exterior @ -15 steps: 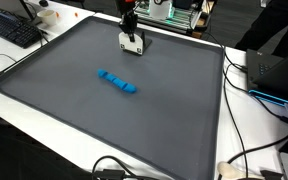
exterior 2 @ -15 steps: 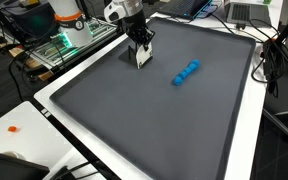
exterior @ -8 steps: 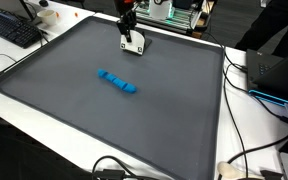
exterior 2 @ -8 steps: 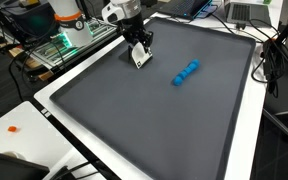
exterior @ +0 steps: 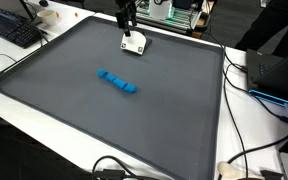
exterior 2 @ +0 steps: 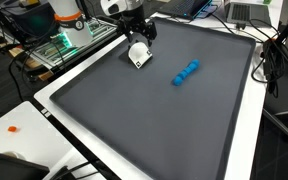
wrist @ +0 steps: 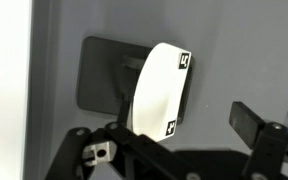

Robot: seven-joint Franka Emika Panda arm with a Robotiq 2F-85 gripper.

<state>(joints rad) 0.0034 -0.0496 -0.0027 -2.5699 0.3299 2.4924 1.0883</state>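
A white rounded object (exterior: 134,43) with small black square marks lies on the grey mat (exterior: 74,110) near its far edge; it also shows in an exterior view (exterior 2: 138,55) and in the wrist view (wrist: 162,90). My gripper (exterior: 128,22) hangs just above it, jaws open and apart from it, also in an exterior view (exterior 2: 139,36). In the wrist view the gripper (wrist: 184,148) has the white object lying free below its spread fingers (wrist: 252,120). A blue chain of small blocks (exterior: 117,82) lies mid-mat, also in an exterior view (exterior 2: 186,72), well away from the gripper.
The mat has a raised dark grey border (exterior: 104,155). A keyboard (exterior: 12,30) sits off the mat, with cables (exterior: 246,70) and a dark laptop (exterior: 279,75) on the opposite side. A green-lit equipment rack (exterior 2: 64,40) stands behind the arm. A small orange bit (exterior 2: 14,128) lies on the white table.
The jaws have gone from shut on the white object to open. The object now rests on the mat, and the gripper has lifted a little above it.
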